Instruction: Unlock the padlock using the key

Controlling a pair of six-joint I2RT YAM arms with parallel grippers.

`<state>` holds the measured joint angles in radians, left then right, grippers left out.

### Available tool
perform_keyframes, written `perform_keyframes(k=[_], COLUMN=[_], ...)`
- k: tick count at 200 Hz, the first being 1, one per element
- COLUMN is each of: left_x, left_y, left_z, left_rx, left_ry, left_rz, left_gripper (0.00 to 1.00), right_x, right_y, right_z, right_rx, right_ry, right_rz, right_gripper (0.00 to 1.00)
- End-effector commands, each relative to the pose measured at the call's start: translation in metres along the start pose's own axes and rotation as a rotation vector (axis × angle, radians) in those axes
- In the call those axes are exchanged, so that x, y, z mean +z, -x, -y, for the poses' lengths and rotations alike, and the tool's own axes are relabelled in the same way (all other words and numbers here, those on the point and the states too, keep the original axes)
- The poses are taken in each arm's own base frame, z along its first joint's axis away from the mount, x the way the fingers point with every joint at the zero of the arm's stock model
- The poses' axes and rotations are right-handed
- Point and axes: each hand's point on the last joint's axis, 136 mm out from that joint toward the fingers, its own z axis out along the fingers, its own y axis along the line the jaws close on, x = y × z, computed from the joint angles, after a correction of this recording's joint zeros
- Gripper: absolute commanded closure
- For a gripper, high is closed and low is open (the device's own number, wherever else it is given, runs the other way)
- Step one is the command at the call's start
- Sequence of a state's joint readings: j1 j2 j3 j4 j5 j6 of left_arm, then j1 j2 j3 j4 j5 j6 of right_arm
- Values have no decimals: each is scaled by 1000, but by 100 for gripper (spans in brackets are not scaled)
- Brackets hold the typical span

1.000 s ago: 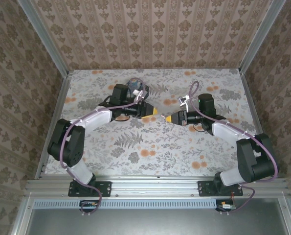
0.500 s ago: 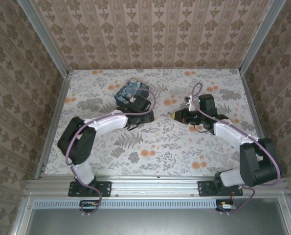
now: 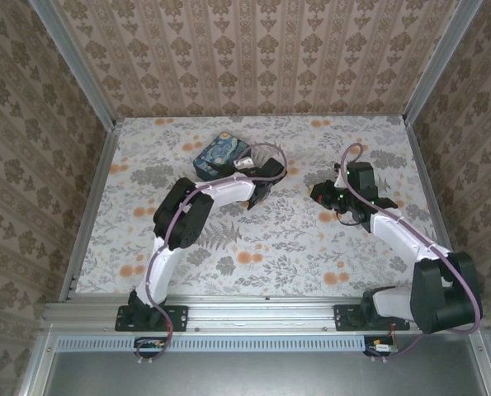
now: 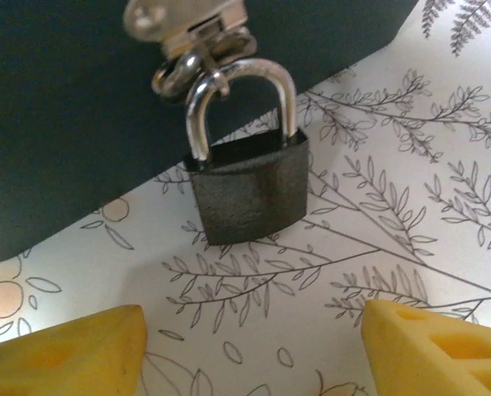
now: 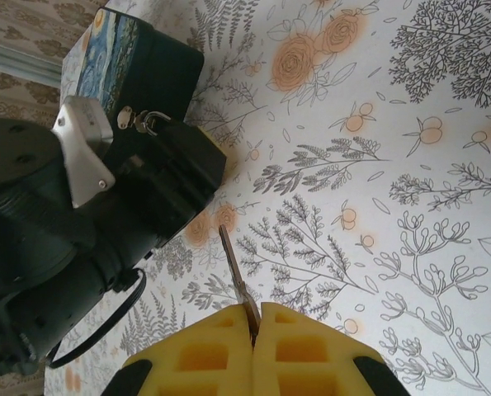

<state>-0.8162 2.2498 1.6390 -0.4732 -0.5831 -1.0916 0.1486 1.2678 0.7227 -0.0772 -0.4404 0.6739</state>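
The small padlock [image 4: 249,186] hangs by its silver shackle from the latch ring of the dark blue box [image 4: 63,124], its body upright in front of the box. Your left tool [image 4: 253,351] sits just before it, yellow fingers [image 4: 63,351] spread wide apart. Your right tool [image 5: 253,322], well apart, is pressed together, pinching the key [image 5: 231,262] with its blade pointing out.
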Motion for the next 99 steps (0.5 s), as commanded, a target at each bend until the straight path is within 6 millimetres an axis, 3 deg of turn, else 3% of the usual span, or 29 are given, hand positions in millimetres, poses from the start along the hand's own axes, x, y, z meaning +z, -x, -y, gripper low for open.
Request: perform_keyframes(k=[1, 35, 81, 99], left_x=[7, 19, 32, 40], left_y=[17, 24, 16, 12], left_z=[-6, 3, -5, -11], left_rx=[-29, -7, -28, -48], left_ry=[72, 67, 101, 109], left_rz=[53, 64, 15, -7], left_gripper=[30, 35, 36, 43], right_x=[-6, -5, 0, 2], right_y=[-9, -12, -13, -15], right_z=[1, -3, -5, -4], right_rx=[10, 5, 5, 8], right_ry=[-6, 16, 38, 42], right_rz=[-20, -39, -59, -69], right_gripper=[100, 100, 100, 100])
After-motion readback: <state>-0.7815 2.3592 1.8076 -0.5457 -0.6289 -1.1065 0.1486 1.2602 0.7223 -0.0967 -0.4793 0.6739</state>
